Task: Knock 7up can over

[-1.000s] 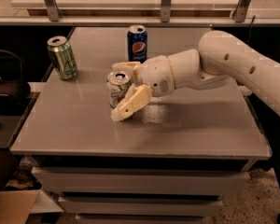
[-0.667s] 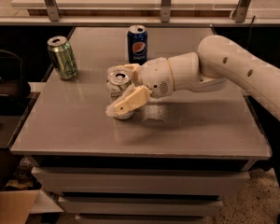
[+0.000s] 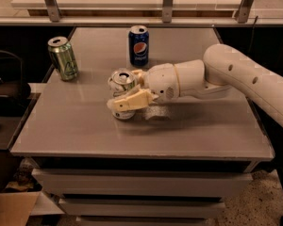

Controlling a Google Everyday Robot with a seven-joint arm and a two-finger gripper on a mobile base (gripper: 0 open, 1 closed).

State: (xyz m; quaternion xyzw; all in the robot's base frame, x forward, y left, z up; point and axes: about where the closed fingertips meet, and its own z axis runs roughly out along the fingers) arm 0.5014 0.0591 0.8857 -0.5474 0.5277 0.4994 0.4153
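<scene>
Gripper (image 3: 126, 99) low over the table (image 3: 85, 131), left of middle, fingers closing around the 7up can (image 3: 122, 80), one in front of it and one behind. It's about a third open and closing; can't tell whether it actually grips the can yet. The arm (image 3: 236, 74) comes in from the right, nearly level.

The step looks like the grasp itself, contact made, can not down yet. To do it well: close the fingers firmly on both sides of the body. Squeeze until it's held firmly, and don't tip it yet.

The can sits near the table's middle, base on the surface. Its long axis is close to vertical, silver top up, maybe leaning a little toward me; hard to be sure with the gripper across it.

The green can (image 3: 62, 58) back left and the Pepsi can (image 3: 138, 45) behind are both upright and well apart from it.
</scene>
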